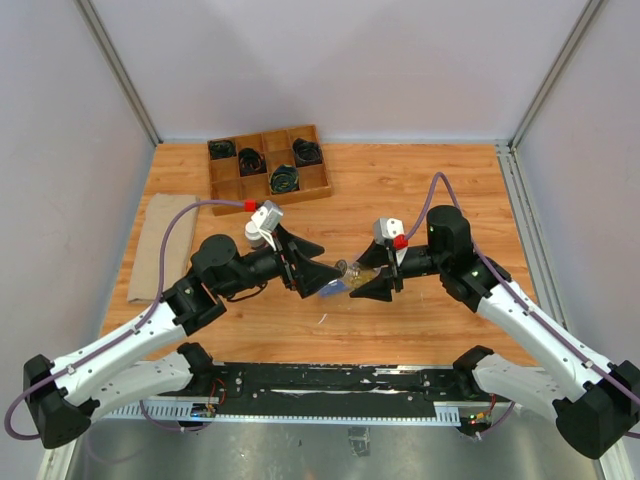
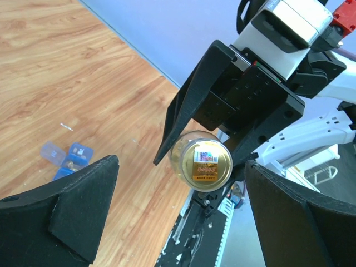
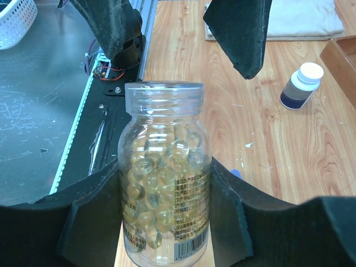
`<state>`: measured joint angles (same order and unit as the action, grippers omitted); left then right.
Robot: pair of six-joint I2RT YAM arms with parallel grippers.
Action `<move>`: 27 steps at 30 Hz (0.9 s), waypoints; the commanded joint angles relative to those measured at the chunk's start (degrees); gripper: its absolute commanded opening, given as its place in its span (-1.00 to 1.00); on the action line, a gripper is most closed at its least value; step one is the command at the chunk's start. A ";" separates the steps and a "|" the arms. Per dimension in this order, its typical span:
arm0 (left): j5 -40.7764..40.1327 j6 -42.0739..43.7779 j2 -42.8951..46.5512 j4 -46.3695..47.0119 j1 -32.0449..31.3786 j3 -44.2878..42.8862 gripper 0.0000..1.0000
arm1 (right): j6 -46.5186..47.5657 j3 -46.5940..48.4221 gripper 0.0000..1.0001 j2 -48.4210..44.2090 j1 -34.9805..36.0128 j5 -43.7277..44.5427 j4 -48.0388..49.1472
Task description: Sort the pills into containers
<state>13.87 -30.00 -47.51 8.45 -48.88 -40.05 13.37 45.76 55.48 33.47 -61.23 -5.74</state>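
Note:
My right gripper [image 1: 368, 275] is shut on a small clear vial [image 1: 350, 270] full of yellowish-amber pills [image 3: 161, 167] and holds it above the table, tilted toward the left arm. In the right wrist view the vial [image 3: 164, 183] sits between both pads. My left gripper [image 1: 318, 265] is open and empty, its fingers spread just in front of the vial's end, which shows as a gold disc with a sticker [image 2: 204, 161]. The blue pill organizer [image 2: 69, 161] lies on the table below the two grippers [image 1: 335, 290], mostly hidden in the top view.
A dark blue bottle with a white cap [image 3: 302, 86] stands behind the left gripper [image 1: 256, 235]. A wooden grid tray with black coils [image 1: 268, 165] is at the back. A folded cloth [image 1: 160, 245] lies at the left. A white basket [image 3: 14, 22] sits off the table's near edge.

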 commanded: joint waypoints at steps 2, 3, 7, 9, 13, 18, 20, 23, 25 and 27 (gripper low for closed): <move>2.51 -1.35 1.10 2.68 0.13 1.51 0.98 | 1.13 1.20 -0.92 -0.55 0.51 -0.77 1.29; 1.73 -1.64 1.81 2.61 0.11 1.88 0.98 | 1.17 1.26 -0.91 -0.55 0.47 -0.18 1.07; -3.60 -5.27 5.89 5.06 0.10 4.75 0.95 | 1.63 1.82 -0.91 0.08 0.20 4.76 -0.15; -7.01 -7.88 6.61 6.29 0.10 5.74 0.90 | 2.29 2.03 -0.91 0.51 0.15 8.44 -1.09; -13.09 -13.60 4.93 10.19 0.02 7.10 0.78 | 4.51 2.00 -0.91 0.26 0.19 16.54 -1.97; -14.07 -15.19 -0.90 12.90 -0.16 5.15 0.65 | 7.08 1.55 -0.91 -0.16 0.11 20.33 -2.07; -13.90 -15.23 -2.51 13.59 -0.16 4.47 0.58 | 7.26 1.48 -0.91 -0.11 0.19 20.35 -2.02; -13.11 -14.99 -4.58 14.27 -0.16 3.44 0.48 | 7.29 1.44 -0.91 -0.03 0.14 20.12 -2.01; -12.10 -15.08 -5.76 14.52 -0.16 2.80 0.46 | 7.35 1.57 -0.91 0.11 0.18 20.10 -2.11; -11.00 -15.27 -6.46 15.27 -0.14 2.53 0.45 | 7.38 1.60 -0.91 0.23 0.18 20.19 -2.16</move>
<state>1.72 -44.80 -53.08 19.27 -48.90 -34.65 19.62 46.02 56.14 33.47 -41.80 -8.08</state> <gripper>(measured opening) 0.731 0.538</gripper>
